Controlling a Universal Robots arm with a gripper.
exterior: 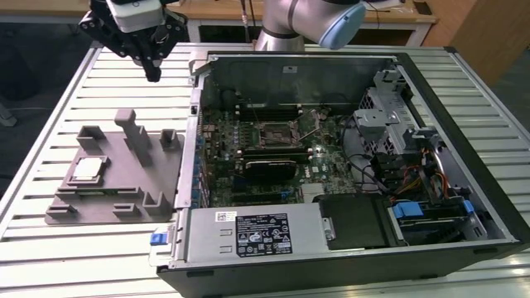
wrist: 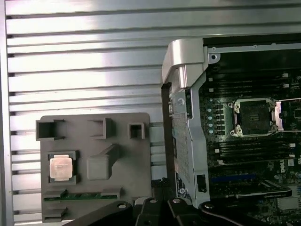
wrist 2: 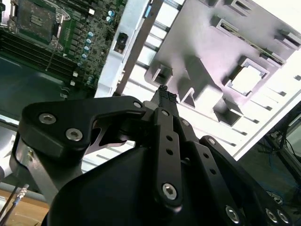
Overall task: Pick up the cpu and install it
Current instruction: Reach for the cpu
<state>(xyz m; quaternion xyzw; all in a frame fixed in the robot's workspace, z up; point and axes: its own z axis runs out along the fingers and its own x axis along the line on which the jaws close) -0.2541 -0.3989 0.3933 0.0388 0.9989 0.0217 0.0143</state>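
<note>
End effector – black, fingers drawn together to a single tip, holding nothing; it hangs above the worktop beyond the far end of the fixture, apart from the case. In the second wrist view the closed tip points towards the fixture below.

Worktop – pale slatted metal, carrying everything listed.

Computer case – dark tower laid on its side, side panel off, interior open to view; it takes up the exterior view's right.

Motherboard – green, flat on the case floor.

Fixture – grey plastic plate with raised blocks and pockets, just beside the case on the exterior view's left; in the first wrist view it lies alongside the case's metal edge.

CPU socket – square metal frame mid-board, its dark centre exposed.

The cpu – small silver-grey square, flat in a square pocket of the fixture, well apart from the end effector and the socket; seen in both wrist views.
</note>
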